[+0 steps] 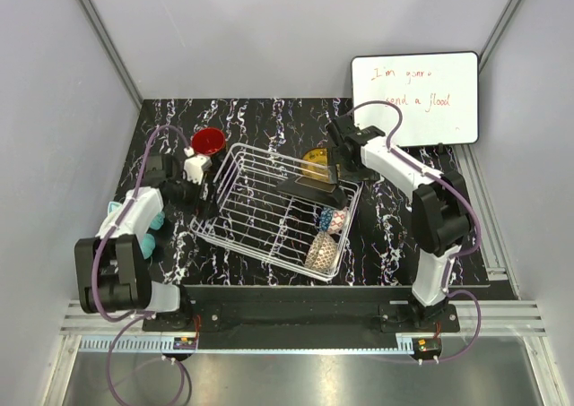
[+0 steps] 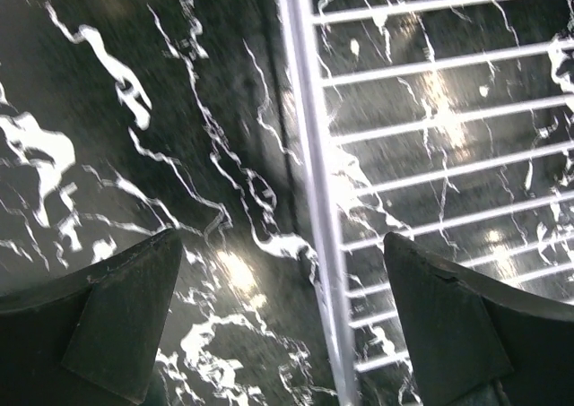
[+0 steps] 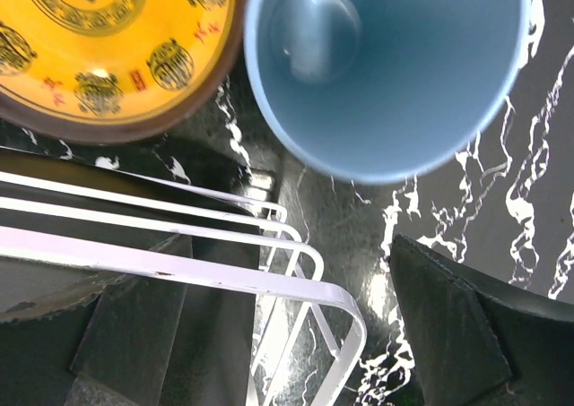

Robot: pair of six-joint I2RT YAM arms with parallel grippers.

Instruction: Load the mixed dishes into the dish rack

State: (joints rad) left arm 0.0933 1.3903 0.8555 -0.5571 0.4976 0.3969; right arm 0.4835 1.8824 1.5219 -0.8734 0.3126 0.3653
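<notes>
Right hand (image 3: 300,334), released and empty, hangs over the rack (image 3: 179,272) corner. The blue cup (image 3: 395,65) stands just beyond, upper right of its view, beside the yellow plate (image 3: 117,47). The rack is probably next: clench its rim with both hands and straighten it. Left hand (image 2: 282,325) is likewise released.

My left arm (image 1: 127,213) and right arm (image 1: 391,162) are white shells on black joints, with thin purple cables (image 1: 375,103); my fingers (image 2: 117,330) are matte black wedges.
</notes>
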